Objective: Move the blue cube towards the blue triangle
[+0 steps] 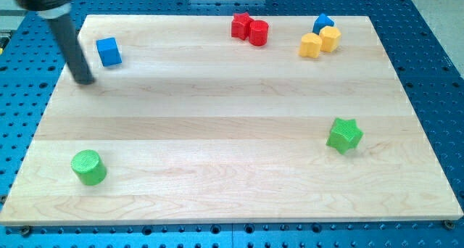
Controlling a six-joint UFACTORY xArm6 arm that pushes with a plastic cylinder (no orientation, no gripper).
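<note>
The blue cube lies near the board's top left. The blue triangle lies near the top right, just above two yellow blocks. My tip rests on the board to the lower left of the blue cube, a short gap away and not touching it. The dark rod rises from the tip toward the view's top left corner.
A red star and a red cylinder touch at top centre. A yellow heart-like block and a yellow hexagon sit below the triangle. A green star is at right, a green cylinder at bottom left. The wooden board lies on a blue perforated table.
</note>
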